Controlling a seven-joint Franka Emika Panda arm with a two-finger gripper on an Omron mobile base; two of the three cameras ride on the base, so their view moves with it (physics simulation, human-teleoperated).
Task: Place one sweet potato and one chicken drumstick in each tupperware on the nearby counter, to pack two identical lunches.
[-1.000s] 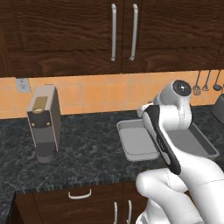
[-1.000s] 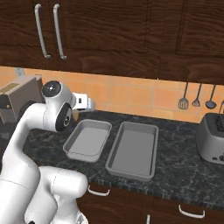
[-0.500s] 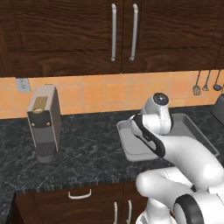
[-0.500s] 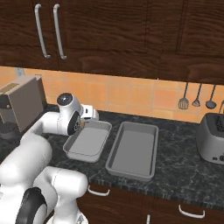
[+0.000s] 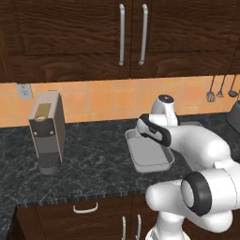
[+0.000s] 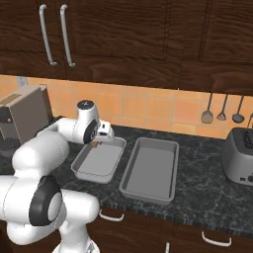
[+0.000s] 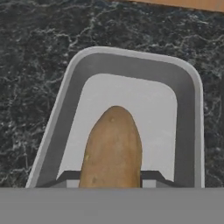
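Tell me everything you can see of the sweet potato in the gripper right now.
The sweet potato is a tan-orange oval with a rounded, tapering far end and faintly speckled matte skin. The gripper is shut on its near end. It hangs over the squarish tupperware, pointing along its length; contact with the floor can't be judged.

hidden: near end of sweet potato (image 7: 113,148) cut off at hand view's bottom | squarish tupperware (image 5: 140,152) right side behind arm | toaster (image 6: 240,157) cropped at right edge
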